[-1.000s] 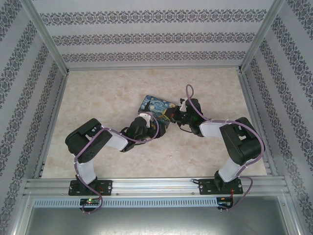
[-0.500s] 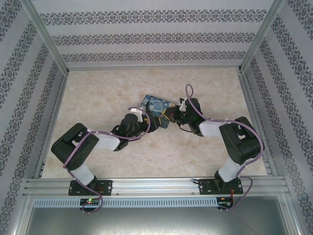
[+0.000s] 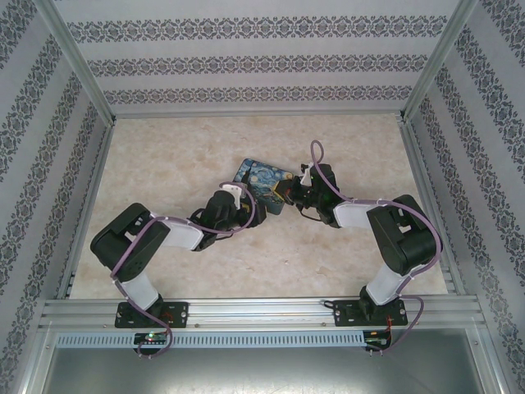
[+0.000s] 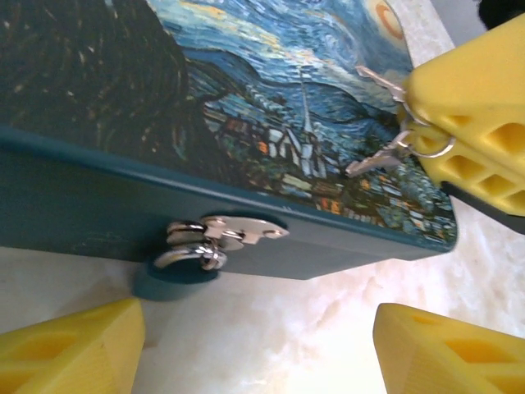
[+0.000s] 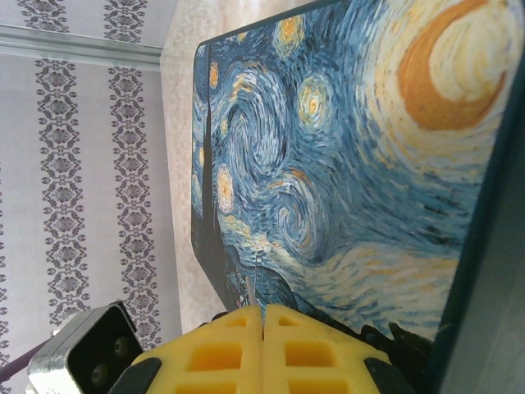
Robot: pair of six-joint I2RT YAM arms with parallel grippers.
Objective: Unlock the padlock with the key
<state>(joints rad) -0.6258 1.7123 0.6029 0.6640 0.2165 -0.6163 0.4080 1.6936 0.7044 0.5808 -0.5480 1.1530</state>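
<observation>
1. Bench (image 3: 164, 164): pale marbled top, walled on three sides by patterned panels.

2. Painted box (image 3: 262, 174): rectangular, with a swirling night-sky lid and dark teal walls. It lies flat near mid-bench, between the two arms.

3. Left end effector (image 4: 261, 324): yellow fingers (image 4: 70, 345) set apart, nothing between them. It sits low over the bench, facing the box's teal wall where the silvery hasp (image 4: 234, 231) sits.

4. Right end effector (image 5: 262, 312): yellow fingers pressed together. It is poised at the box's edge over the painted lid, clamped on the key by its wire ring (the ring juts from the seam between the fingers).

5. Padlock (image 4: 182, 271): tiny, with a blue body and thin silvery shackle. It hangs from the hasp on the box's wall, just ahead of the left fingers.

6. Key (image 4: 373, 160): a thin silvery sliver dangling from the ring over the lid's corner, apart from the padlock. A second sliver hangs from the same ring.
</observation>
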